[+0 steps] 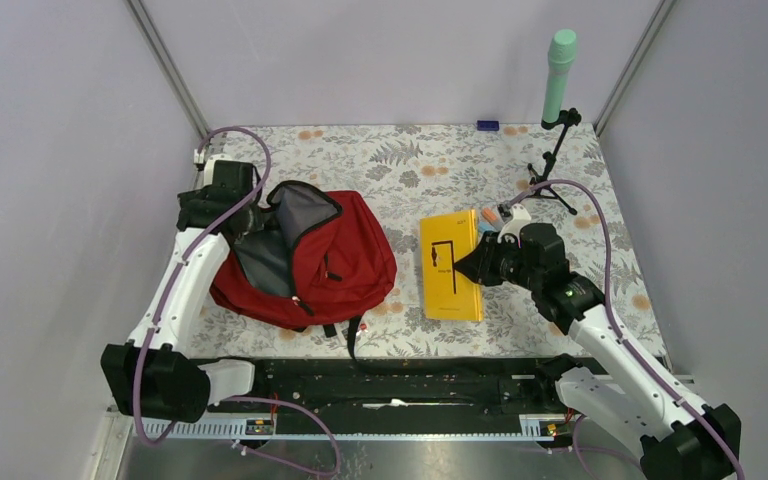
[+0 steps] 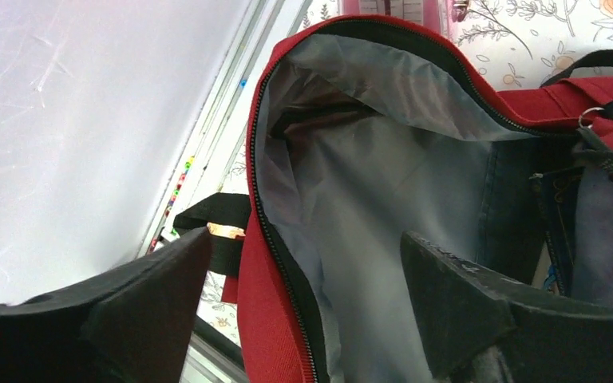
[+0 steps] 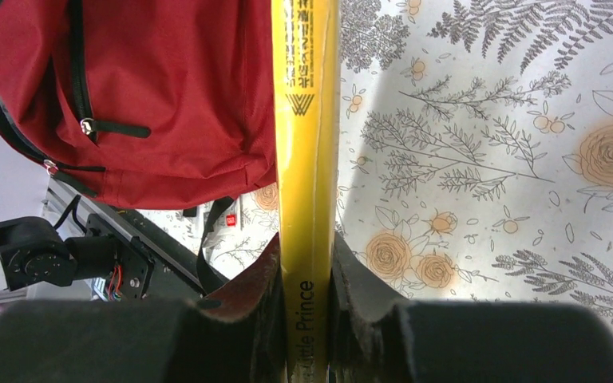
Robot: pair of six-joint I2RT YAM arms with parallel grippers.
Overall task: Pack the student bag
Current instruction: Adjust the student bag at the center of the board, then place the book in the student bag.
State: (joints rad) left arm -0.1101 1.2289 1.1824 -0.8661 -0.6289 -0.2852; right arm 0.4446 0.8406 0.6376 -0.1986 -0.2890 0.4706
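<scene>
Just right of student bag [image 1: 310, 262], yellow book [image 1: 450, 266]

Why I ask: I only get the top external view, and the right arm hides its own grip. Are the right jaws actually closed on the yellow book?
Observer: Yes. In the right wrist view, the right jaws are shut on the spine of the yellow book.
Operator: Are the left jaws pinching the bag?
Observer: No. The left wrist view shows the left jaws apart. The zippered rim of the student bag sits between them, and one jaw is inside the opening.
Operator: Anything packed in there?
Observer: The part of the inside that view shows holds only grey lining and a dark blue panel. No loose items are visible.
</scene>
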